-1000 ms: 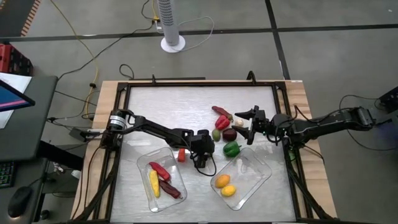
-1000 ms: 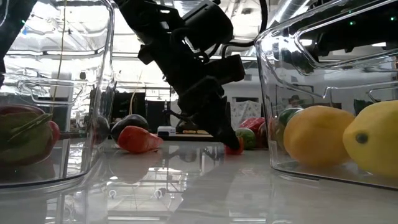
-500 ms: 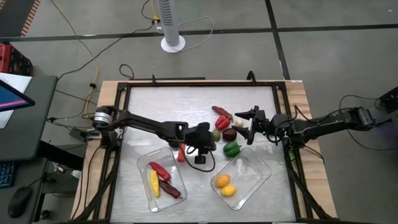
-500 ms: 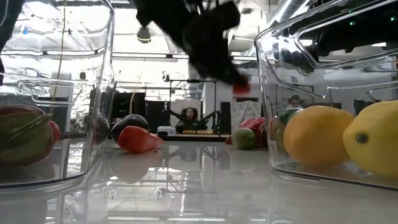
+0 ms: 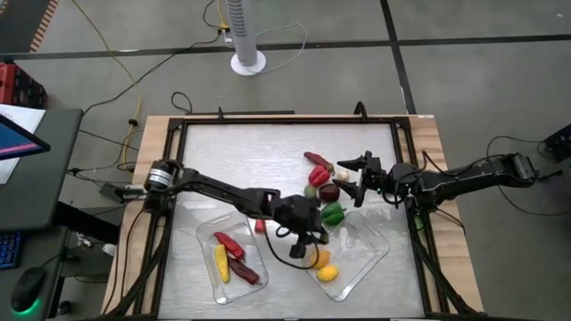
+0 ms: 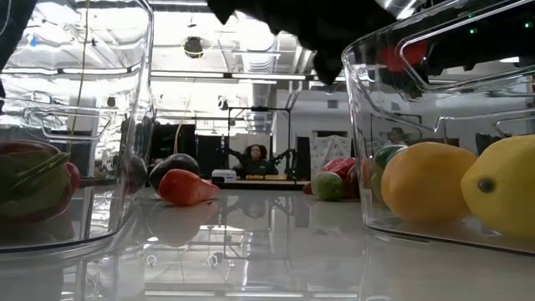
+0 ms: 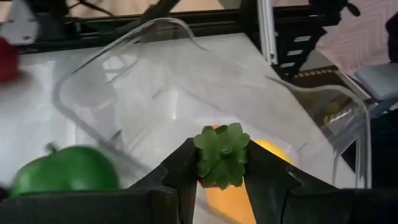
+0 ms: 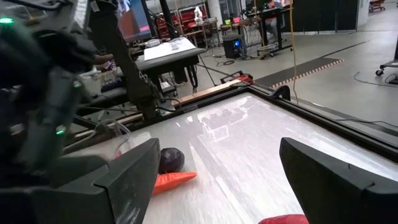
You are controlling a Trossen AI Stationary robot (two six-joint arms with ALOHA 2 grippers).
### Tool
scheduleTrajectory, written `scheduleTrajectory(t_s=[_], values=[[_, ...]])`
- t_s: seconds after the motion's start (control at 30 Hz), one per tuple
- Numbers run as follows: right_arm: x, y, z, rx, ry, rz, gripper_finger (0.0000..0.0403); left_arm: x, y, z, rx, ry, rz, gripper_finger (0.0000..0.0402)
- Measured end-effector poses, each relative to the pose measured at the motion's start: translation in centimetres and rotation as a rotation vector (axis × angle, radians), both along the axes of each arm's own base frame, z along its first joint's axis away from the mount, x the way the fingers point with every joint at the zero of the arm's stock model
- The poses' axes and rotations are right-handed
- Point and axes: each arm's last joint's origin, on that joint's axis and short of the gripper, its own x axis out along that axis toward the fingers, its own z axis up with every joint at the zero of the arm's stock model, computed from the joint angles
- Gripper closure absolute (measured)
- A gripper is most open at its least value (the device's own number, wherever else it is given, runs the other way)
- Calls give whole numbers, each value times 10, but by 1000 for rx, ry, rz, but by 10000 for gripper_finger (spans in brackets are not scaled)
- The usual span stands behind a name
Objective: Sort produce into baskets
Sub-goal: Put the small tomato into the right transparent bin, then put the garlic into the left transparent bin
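My left gripper (image 5: pixel 310 237) is above the near left part of the right clear basket (image 5: pixel 379 236), shut on a small red piece with a green leafy cap (image 7: pixel 222 155). The piece shows red through the basket wall in the low view (image 6: pixel 397 57). That basket holds an orange piece (image 5: pixel 318 259) and a yellow piece (image 5: pixel 328 274). The left basket (image 5: pixel 203 234) holds yellow corn (image 5: pixel 220 263) and red chillies (image 5: pixel 230 242). My right gripper (image 5: pixel 359 181) is open and empty beside the loose produce, near a dark purple piece (image 5: pixel 329 192) and a green pepper (image 5: pixel 332 212). My left gripper pinches the small red piece just below its green leafy cap (image 7: pixel 222 163), between its two fingers (image 7: pixel 183 168). The piece is lifted clear, above the right basket's inside, with the cap facing the wrist camera.
Loose on the table lie a red chilli (image 5: pixel 314 159), a red pepper (image 5: pixel 318 176), a small green piece (image 5: pixel 310 193) and an orange-red piece (image 5: pixel 260 225) by the left arm. The table's far left half is bare. A raised frame (image 5: pixel 268 116) runs around the table.
My left gripper has lifted the small red piece off the table and carried it toward the near right, from between the baskets to over the right basket. The orange-red piece has stayed on the table.
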Motion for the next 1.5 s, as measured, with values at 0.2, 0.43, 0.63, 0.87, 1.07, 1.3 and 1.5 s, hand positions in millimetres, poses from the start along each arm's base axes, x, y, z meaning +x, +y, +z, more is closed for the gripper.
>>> scheduleTrajectory(t_s=[0.2, 0.43, 0.63, 0.87, 1.07, 1.3, 1.5], values=[[0, 0, -1, -1, 13, -2, 46, 10, -6, 1, 22, 44, -3, 250], [0, 0, -1, -1, 15, -1, 46, 9, 7, -2, 72, 122, 16, 150], [0, 0, -2, -1, 24, -1, 46, 2, 32, -4, 145, 217, 77, 138], [0, 1, -3, -2, 31, 2, 46, -3, 62, -19, 181, 256, 139, 156], [0, 1, -4, -3, 45, 2, 46, -18, 76, -22, 176, 196, 170, 169], [-1, 1, -12, -1, 123, -3, 46, -73, 72, 7, 195, 21, 272, 190], [-6, -11, -24, 124, 390, -196, 46, -121, 75, 17, 227, -87, 421, 193]])
